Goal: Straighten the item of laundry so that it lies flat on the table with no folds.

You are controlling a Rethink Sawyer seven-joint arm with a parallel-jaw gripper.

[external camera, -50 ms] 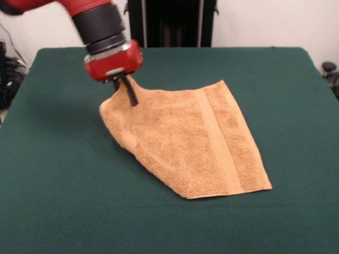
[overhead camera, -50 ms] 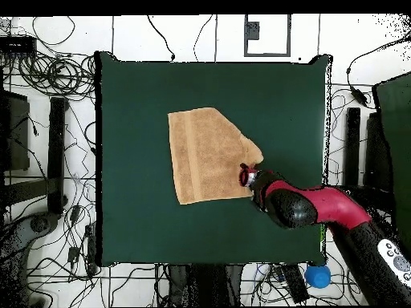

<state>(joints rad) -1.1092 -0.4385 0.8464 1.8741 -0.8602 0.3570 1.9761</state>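
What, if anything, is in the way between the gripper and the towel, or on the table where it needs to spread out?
Nothing visible. The gripper is already at the towel, at its raised corner, and the green table around it is bare cloth.

Red arm [external camera, -50 ms: 63, 5], blk wrist collar, blk claw [external camera, -50 ms: 128, 93].

You find no readable text, label, brand, number or sign here: nothing legible on the towel [external camera, -50 ms: 185, 143], the worktop [external camera, -50 ms: 63, 201] or the red arm [overhead camera, -50 ms: 321, 204].

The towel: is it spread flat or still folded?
Not flat: the towel bunches upward at the corner under the claw, its nearby edge rumpled.
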